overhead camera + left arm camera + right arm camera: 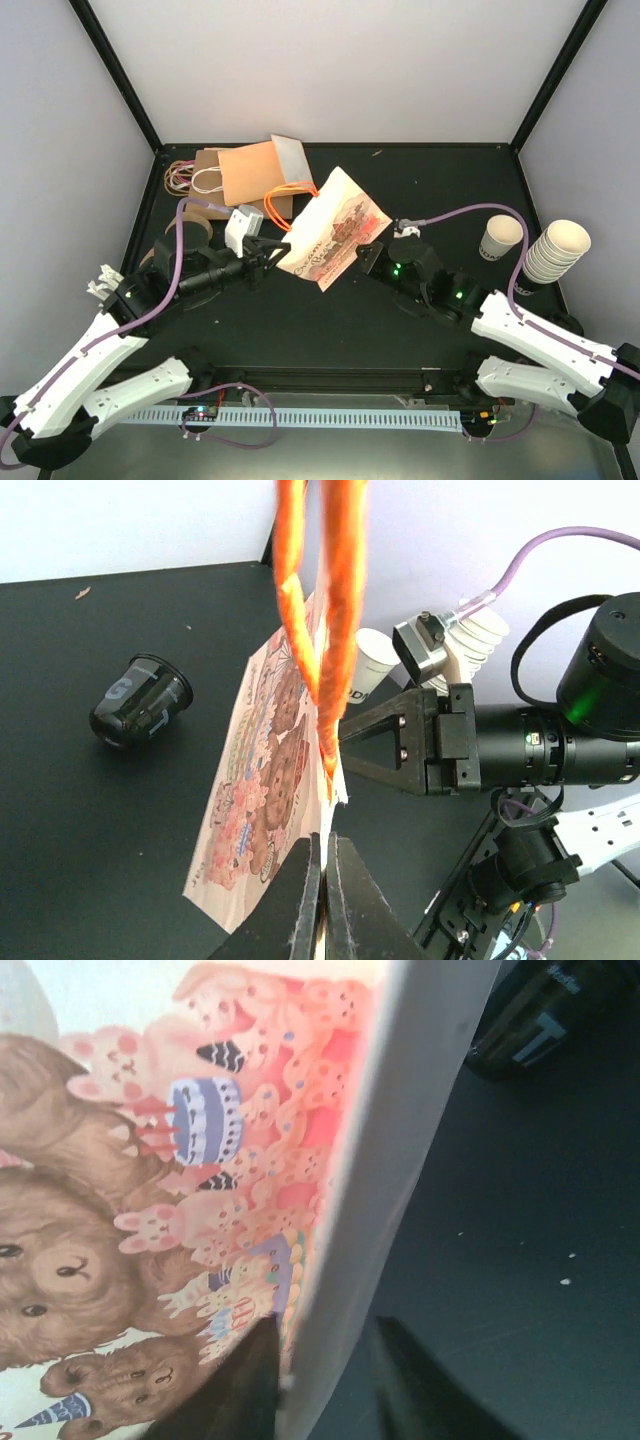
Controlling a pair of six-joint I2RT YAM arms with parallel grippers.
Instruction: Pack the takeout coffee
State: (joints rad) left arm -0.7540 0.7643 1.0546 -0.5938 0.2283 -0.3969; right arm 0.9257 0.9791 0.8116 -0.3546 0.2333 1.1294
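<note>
Standing, seemingly, cup apart from right tool

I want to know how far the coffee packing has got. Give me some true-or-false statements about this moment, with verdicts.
1. The printed paper cup stands upright beside the stack of cups. True.
2. That cup is already inside the bear-print bag. False: it is out on the table, to the right of the bag.
3. The left claw is shut on the bag's edge. True.
4. The bag's handles are blue. False: they are orange.
5. The right claw grips the stack of cups. False: its fingers straddle the bag's edge.
6. A black cup lies on its side. True.
</note>
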